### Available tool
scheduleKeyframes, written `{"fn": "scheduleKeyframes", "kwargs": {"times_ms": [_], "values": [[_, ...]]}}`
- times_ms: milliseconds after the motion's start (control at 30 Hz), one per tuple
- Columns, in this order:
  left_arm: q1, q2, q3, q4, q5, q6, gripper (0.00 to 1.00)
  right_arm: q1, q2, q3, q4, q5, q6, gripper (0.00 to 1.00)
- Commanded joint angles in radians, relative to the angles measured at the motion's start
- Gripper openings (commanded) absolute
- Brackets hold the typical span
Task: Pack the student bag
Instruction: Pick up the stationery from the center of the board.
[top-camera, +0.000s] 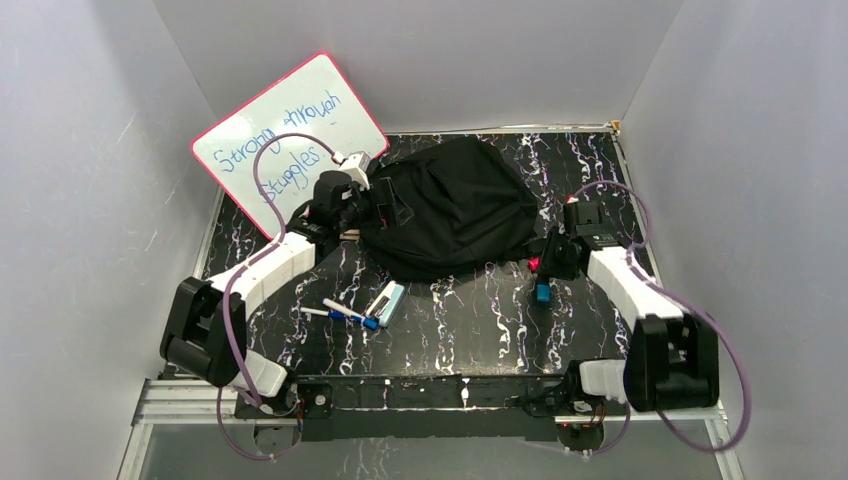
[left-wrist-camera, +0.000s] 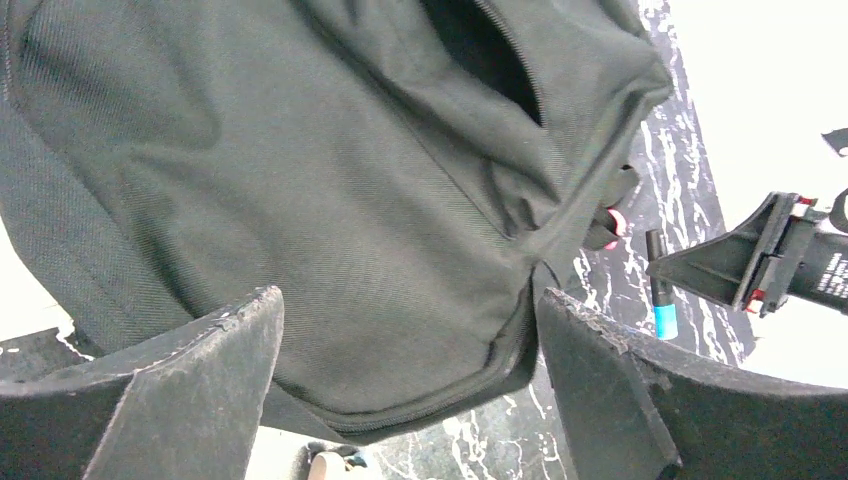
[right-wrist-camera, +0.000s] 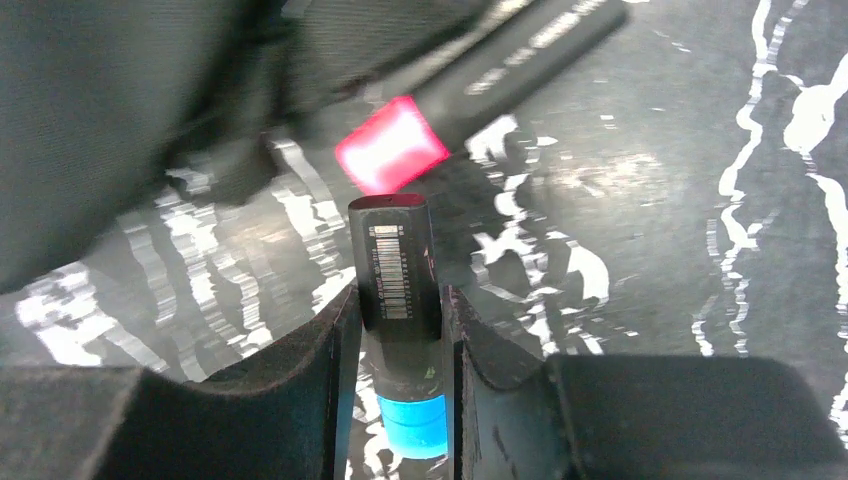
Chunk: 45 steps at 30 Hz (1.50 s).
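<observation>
Top external: logged student bag (top-camera: 450, 205) slumped on tabletop (top-camera: 480, 320). Found left pincer (left-wrist-camera: 408, 300) spread at bag's left side, probably to open it; right pincer (right-wrist-camera: 400, 295) pinching blue-capped marker (right-wrist-camera: 395, 260) right of bag, for packing.

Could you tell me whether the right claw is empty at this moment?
No, in the right wrist view the right claw is closed on a black marker with a blue end.

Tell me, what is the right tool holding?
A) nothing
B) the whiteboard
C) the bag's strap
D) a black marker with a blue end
D: in the right wrist view, the right tool is shut on a black marker whose blue end shows below the fingers.
</observation>
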Motion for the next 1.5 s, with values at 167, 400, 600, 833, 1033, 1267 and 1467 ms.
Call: {"fn": "scheduleKeyframes", "kwargs": {"times_ms": [167,400,600,833,1033,1267,1467], "values": [[-0.007,-0.146,-0.049,0.218,0.218,-0.113,0.95,0.019,-0.367,0.002,0.203,-0.433,0.341,0.0],[-0.153,-0.123,-0.027,0.262,0.165,-0.112,0.89,0.187,-0.332,0.052,0.376,-0.243,0.647,0.0],[-0.205,-0.077,-0.008,0.332,0.132,-0.134,0.83,0.305,-0.269,0.058,0.462,-0.137,0.758,0.0],[-0.229,-0.03,0.015,0.318,0.163,-0.109,0.7,0.324,-0.258,0.051,0.516,-0.122,0.803,0.0],[-0.255,0.031,0.062,0.317,0.184,-0.117,0.64,0.336,-0.238,0.054,0.532,-0.146,0.8,0.0],[-0.271,0.083,0.104,0.324,0.187,-0.117,0.63,0.34,-0.227,0.057,0.539,-0.163,0.787,0.0],[-0.285,0.114,0.113,0.318,0.207,-0.109,0.56,0.34,-0.225,0.059,0.549,-0.167,0.782,0.0]]}}
